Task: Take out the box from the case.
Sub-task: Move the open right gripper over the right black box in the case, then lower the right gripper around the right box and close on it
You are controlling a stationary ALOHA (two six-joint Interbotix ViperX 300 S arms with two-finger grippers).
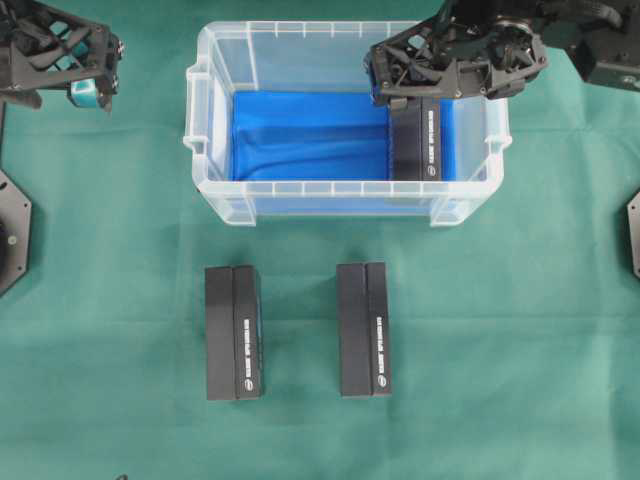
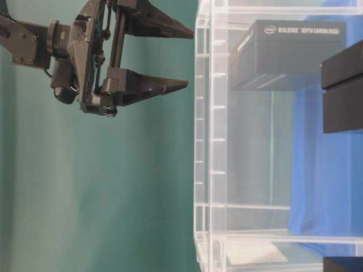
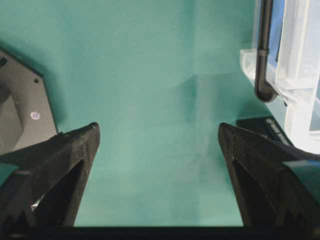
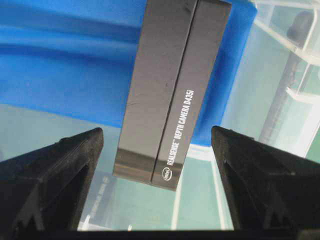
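Clear plastic makes up the case (image 1: 250, 195), which sits on the green-covered bench (image 1: 120, 300) with a blue sheet (image 1: 300, 135) lining its bottom. One dark box (image 1: 418, 140) lies inside, near the right-hand wall as the overhead view shows it, its white lettering facing up. Two more boxes of the same kind, the left box (image 1: 233, 332) and the right box (image 1: 364, 329), lie side by side but apart on the bench in front of the case.

From where I stand, the right gripper (image 4: 157, 145) hangs over the far end of the box in the case with its fingers (image 4: 65, 165) spread wide, one on each side of the box and neither touching it. Nothing is held. The left gripper (image 2: 170, 59) waits outside the case's left wall, fingers (image 2: 150, 85) equally wide and empty.

I'd say the grasp has not yet begun. The worry is how little room there seems to be between box and wall: as the fingers come down, the one on that side may strike the rim or wedge against the plastic, shoving the whole case along the cloth. A pinch so near one end could also let the long box droop or swivel on the lift and catch the rim. The smooth cardboard sides may slip under a light squeeze.
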